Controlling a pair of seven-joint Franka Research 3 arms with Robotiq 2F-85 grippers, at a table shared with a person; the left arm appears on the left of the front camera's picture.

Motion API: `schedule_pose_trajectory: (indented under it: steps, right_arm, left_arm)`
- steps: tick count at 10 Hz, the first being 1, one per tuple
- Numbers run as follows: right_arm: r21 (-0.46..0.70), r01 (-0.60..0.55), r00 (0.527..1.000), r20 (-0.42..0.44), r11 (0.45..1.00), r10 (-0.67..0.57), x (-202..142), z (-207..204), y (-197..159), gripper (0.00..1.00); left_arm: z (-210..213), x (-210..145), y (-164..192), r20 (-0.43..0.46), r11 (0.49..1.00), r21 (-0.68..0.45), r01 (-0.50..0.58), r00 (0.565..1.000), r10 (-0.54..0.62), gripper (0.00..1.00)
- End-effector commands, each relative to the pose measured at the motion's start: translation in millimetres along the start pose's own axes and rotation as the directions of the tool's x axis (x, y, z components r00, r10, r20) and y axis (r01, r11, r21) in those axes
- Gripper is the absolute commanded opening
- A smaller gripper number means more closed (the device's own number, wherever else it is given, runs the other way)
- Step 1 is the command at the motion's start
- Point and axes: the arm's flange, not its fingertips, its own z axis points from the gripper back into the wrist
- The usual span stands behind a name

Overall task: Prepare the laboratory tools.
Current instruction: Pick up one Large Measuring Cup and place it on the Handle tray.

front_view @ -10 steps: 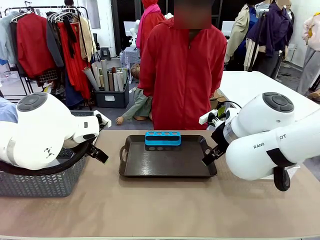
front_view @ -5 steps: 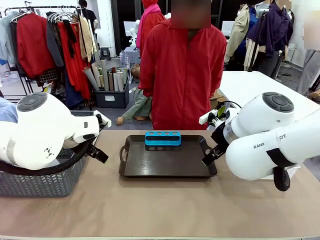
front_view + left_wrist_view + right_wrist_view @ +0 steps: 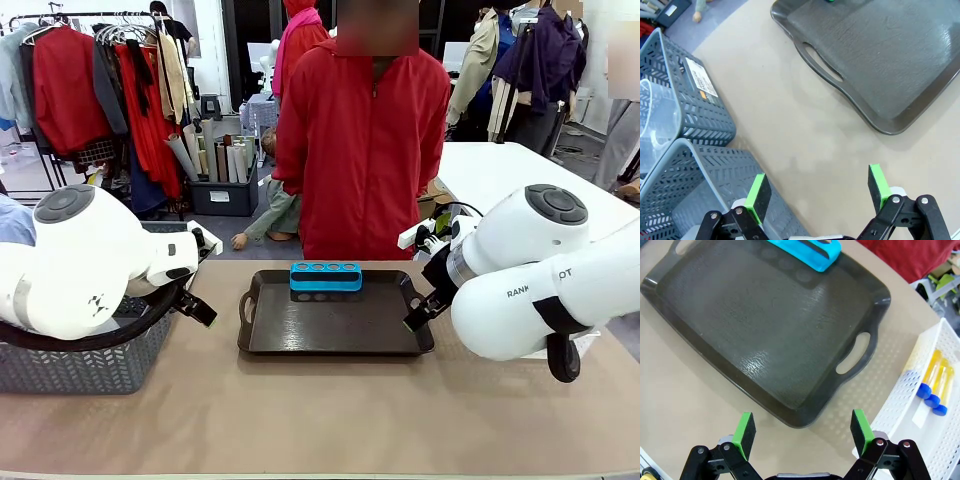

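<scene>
Together, orange tubes (image 3: 935, 369) (in white basket (image 3: 945, 450)).

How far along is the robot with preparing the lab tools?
Barely started. Done: the blue rack sits empty on the tray. In hand: nothing, the left gripper and right gripper are open. Left: orange tubes lie in the white basket, the beaker in the grey basket.

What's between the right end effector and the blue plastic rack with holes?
Right wrist view: the dark plastic tray's bare floor, then a strip of tan tabletop.
</scene>
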Motion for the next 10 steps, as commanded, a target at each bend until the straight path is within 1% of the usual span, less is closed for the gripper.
schedule_pose_trajectory:
  steps: [1,2,4,6,7,9,10]
  right_arm:
    - [0.000,0.001,1.000,0.000,1.000,-0.001,0.0,0.0,-0.1,1.00]
    - [0.000,0.000,1.000,0.000,1.000,0.000,0.0,0.0,0.0,1.00]
    - [0.028,-0.024,1.000,0.001,0.999,0.024,-4.2,2.8,8.9,1.00]
    - [0.065,-0.040,0.999,-0.009,0.997,0.041,-5.7,7.0,11.2,1.00]
    - [0.108,-0.039,0.999,-0.016,0.993,0.041,-3.6,11.3,10.0,1.00]
    - [0.161,-0.047,0.999,-0.006,0.986,0.049,8.3,30.2,10.0,1.00]
    - [0.159,-0.049,0.999,-0.004,0.986,0.051,14.4,38.5,7.5,1.00]
  left_arm:
    - [0.8,0.2,0.6,0.002,1.000,0.001,-0.001,1.000,0.001,1.00]
    - [0.0,0.0,0.0,0.000,1.000,0.000,0.000,1.000,0.000,1.00]
    - [2.9,-1.8,-11.6,0.016,0.999,-0.027,0.043,0.999,-0.042,1.00]
    - [13.9,-5.4,-14.6,0.057,0.996,-0.026,0.084,0.995,-0.082,1.00]
    - [19.8,-7.4,-12.8,0.071,0.994,-0.036,0.107,0.992,-0.105,1.00]
    - [33.7,-18.6,-10.6,0.128,0.982,-0.047,0.180,0.977,-0.173,1.00]
    - [42.6,-22.6,-10.8,0.155,0.976,-0.044,0.214,0.966,-0.205,1.00]
